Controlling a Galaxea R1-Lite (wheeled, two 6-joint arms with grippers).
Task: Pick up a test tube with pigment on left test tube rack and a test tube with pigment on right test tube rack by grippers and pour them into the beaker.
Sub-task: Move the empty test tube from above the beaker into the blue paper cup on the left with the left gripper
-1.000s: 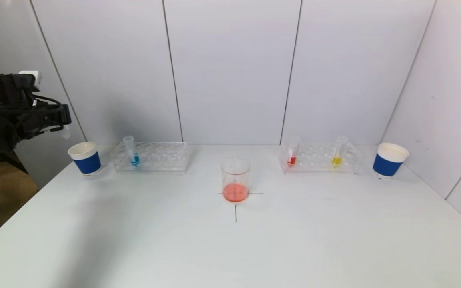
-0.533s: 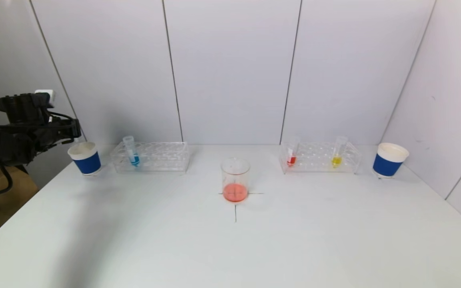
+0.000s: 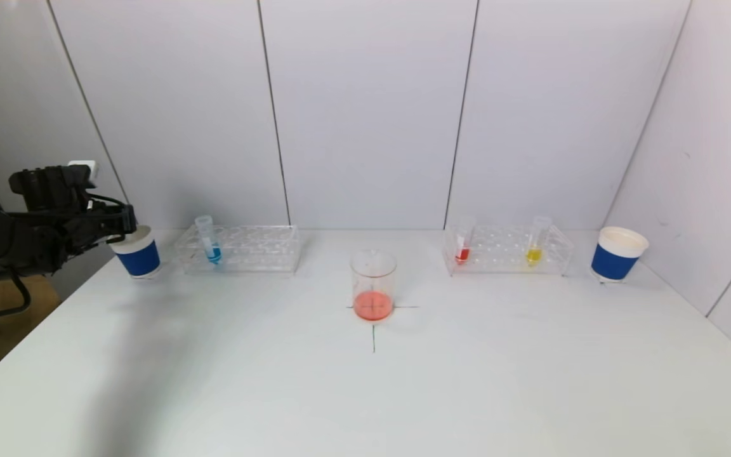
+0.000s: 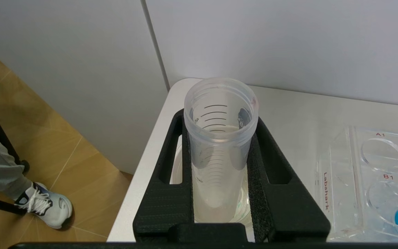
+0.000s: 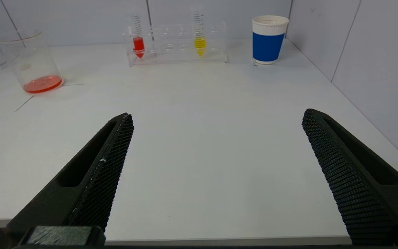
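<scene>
My left gripper (image 3: 125, 225) is shut on an empty clear test tube (image 4: 219, 138) and holds it upright, its lower end inside the left blue paper cup (image 3: 137, 252). The left rack (image 3: 242, 249) holds a tube with blue pigment (image 3: 209, 241). The right rack (image 3: 506, 249) holds a red tube (image 3: 463, 244) and a yellow tube (image 3: 535, 244). The beaker (image 3: 373, 285) with red liquid stands at the table's centre. My right gripper (image 5: 216, 152) is open and empty above the near right part of the table; it is out of the head view.
A second blue paper cup (image 3: 617, 254) stands at the far right beside the right rack. White walls close the back and right sides. The table's left edge (image 4: 140, 180) drops to a wooden floor, where a person's shoe (image 4: 45, 207) shows.
My left gripper has moved down and to the right with the empty tube, from above and left of the left cup to its rim. The right arm has not moved.
</scene>
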